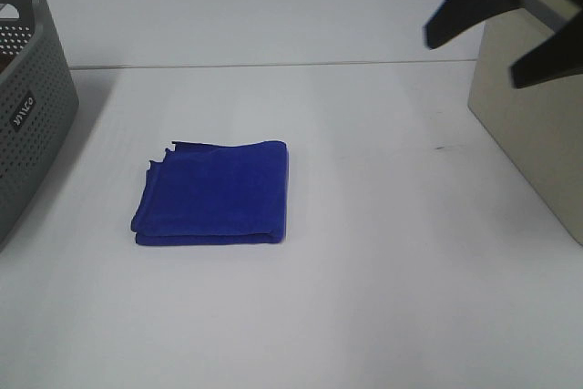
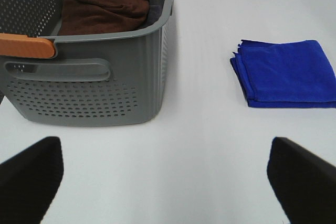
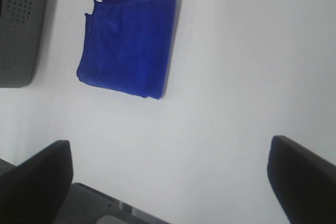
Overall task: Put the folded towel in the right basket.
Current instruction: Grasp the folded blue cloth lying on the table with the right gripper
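A folded blue towel (image 1: 214, 193) lies flat on the white table (image 1: 383, 252), left of centre. It also shows in the left wrist view (image 2: 286, 72) and the right wrist view (image 3: 128, 43). The right basket (image 1: 537, 134) is beige and stands at the table's right edge. My right gripper (image 1: 472, 59) is open and empty, held high next to the beige basket, far from the towel. My left gripper (image 2: 168, 182) is open and empty, high over the table near the grey basket. It is out of the exterior view.
A grey perforated basket (image 1: 27, 134) stands at the left edge. In the left wrist view it (image 2: 105, 77) holds a brown towel (image 2: 102, 9) and has an orange handle (image 2: 26, 45). Bare table lies between the towel and the beige basket.
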You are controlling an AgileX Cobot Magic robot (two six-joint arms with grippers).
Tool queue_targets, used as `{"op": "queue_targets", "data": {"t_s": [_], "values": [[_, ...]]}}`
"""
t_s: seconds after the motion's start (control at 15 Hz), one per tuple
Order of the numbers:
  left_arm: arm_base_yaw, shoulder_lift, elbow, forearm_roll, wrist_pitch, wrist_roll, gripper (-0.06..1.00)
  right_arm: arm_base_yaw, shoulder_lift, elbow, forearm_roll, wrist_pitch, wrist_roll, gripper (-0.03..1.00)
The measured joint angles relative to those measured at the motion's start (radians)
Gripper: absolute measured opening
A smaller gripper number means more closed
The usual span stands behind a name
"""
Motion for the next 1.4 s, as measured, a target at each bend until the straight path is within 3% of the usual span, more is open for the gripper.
{"op": "queue_targets", "data": {"t_s": [0.13,0.2,0.27,0.53,0.93,1.27,1.4], "values": [[0.0,0.0,0.0,0.0,0.0,0.0,0.98,0.098,0.148,0.0,0.085,-0.164,-0.007,0.95],[0.0,0.0,0.0,0.0,0.0,0.0,0.98,0.126,0.214,0.0,0.147,-0.21,-0.049,0.95],[0.0,0.0,0.0,0.0,0.0,0.0,0.98,0.154,0.335,-0.001,0.271,-0.271,-0.153,0.95],[0.0,0.0,0.0,0.0,0.0,0.0,0.98,0.169,0.511,-0.008,0.454,-0.313,-0.35,0.94],[0.0,0.0,0.0,0.0,0.0,0.0,0.98,0.169,0.756,-0.215,0.444,-0.308,-0.398,0.94],[0.0,0.0,0.0,0.0,0.0,0.0,0.98,0.172,0.815,-0.235,0.436,-0.291,-0.37,0.93],[0.0,0.0,0.0,0.0,0.0,0.0,0.98,0.234,0.836,-0.251,0.473,-0.304,-0.358,0.92]]}}
